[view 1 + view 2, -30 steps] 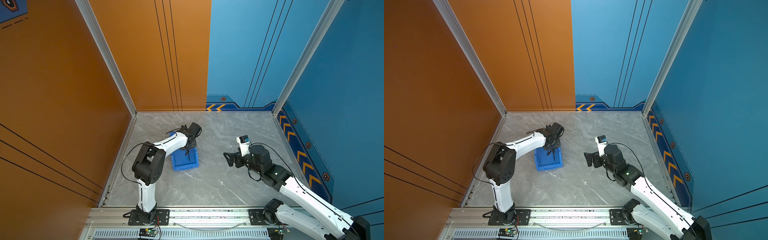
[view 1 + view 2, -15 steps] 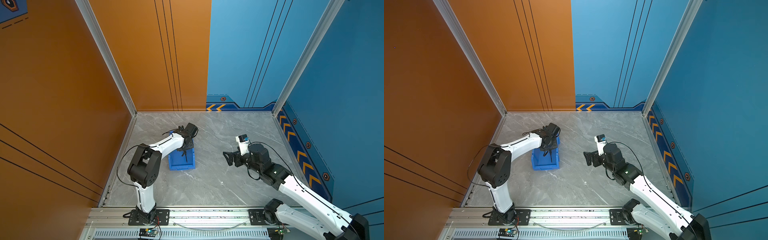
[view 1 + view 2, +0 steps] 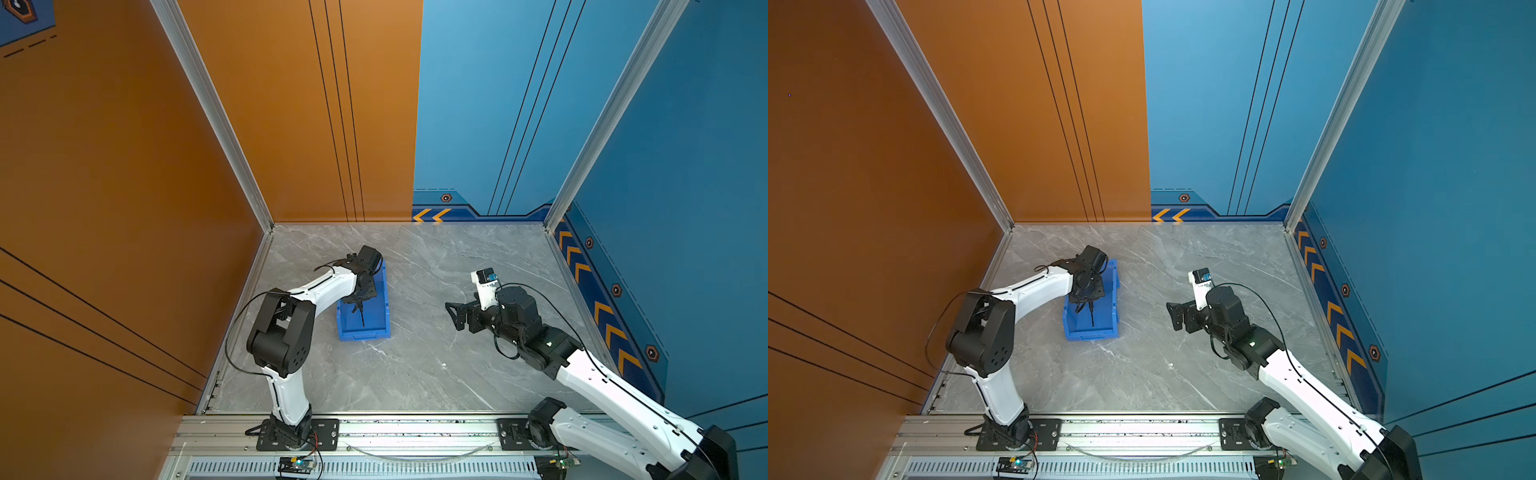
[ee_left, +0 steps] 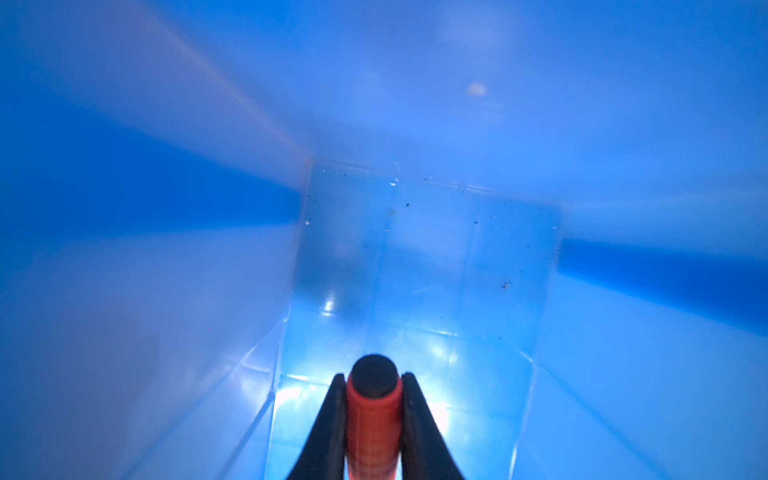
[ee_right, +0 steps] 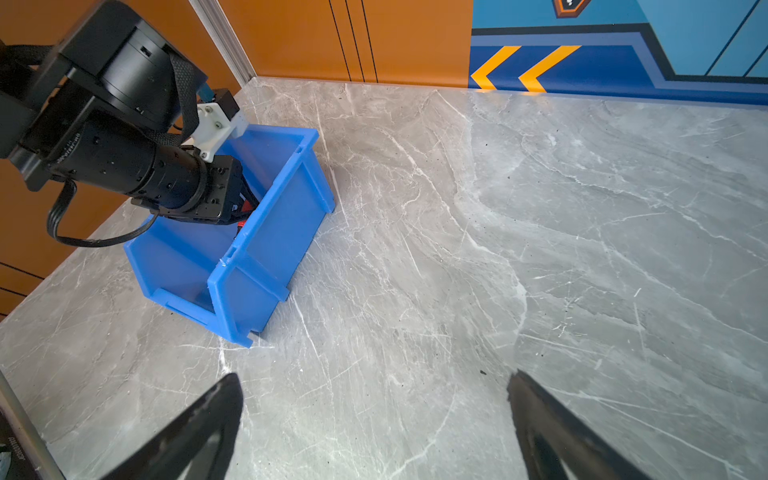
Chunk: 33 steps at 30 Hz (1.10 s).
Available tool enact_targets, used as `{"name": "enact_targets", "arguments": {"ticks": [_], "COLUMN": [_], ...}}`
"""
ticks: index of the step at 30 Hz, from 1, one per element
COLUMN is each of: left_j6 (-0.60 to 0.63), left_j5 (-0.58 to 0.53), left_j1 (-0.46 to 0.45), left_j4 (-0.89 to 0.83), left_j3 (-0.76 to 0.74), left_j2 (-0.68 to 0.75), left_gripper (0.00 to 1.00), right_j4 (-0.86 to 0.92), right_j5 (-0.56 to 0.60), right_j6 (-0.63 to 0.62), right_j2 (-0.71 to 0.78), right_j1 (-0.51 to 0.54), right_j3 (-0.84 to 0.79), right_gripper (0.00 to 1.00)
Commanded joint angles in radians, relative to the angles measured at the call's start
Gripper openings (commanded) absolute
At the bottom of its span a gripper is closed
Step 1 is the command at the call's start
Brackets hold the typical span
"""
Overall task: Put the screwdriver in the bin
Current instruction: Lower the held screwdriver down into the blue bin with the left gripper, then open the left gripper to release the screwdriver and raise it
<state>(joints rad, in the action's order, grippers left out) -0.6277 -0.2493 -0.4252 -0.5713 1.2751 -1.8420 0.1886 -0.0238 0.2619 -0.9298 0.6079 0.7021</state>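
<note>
One shift since earlier: bin (image 3: 364, 332) farther left, left gripper (image 4: 373, 377) clamping screwdriver (image 4: 374, 419) inside; right gripper (image 5: 375, 376) agape.

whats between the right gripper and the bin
Nothing but bare grey tabletop. In the right wrist view it runs unbroken from the open right gripper to the bin.

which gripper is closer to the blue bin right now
Left. The left gripper reaches down inside the bin, shut on the screwdriver. The right gripper hangs open over the table, off to the bin's side and well apart from it.
</note>
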Motion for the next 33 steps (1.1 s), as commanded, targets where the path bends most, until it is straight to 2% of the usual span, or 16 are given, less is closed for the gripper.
{"name": "enact_targets", "arguments": {"ticks": [1,9,14,22,25,33], "left_j6": [0.049,0.070,0.077,0.085,0.095,0.098], "left_j5": [0.003,0.004,0.005,0.009,0.007,-0.020], "left_j1": [-0.012,-0.019,-0.021,-0.023,-0.025,-0.043], "left_j4": [0.049,0.071,0.071,0.062,0.040,-0.023], "left_j3": [-0.024,-0.004,-0.002,0.005,0.022,0.057], "left_j2": [-0.030,-0.099,-0.110,-0.092,-0.079,-0.004], "left_gripper": [0.00,0.03,0.10,0.31,0.36,0.40], "right_j4": [-0.025,-0.014,-0.013,-0.006,-0.005,0.030], "right_j5": [0.002,0.021,0.028,0.048,0.050,0.060], "right_j6": [0.009,0.014,0.016,0.014,0.013,-0.001], "right_j2": [-0.007,0.001,-0.002,0.028,0.044,0.109], "right_j1": [-0.003,0.001,0.004,0.003,0.002,-0.002], "right_j3": [0.025,0.024,0.030,0.021,0.016,0.009], "right_gripper": [1.00,1.00,1.00,1.00,1.00,1.00]}}
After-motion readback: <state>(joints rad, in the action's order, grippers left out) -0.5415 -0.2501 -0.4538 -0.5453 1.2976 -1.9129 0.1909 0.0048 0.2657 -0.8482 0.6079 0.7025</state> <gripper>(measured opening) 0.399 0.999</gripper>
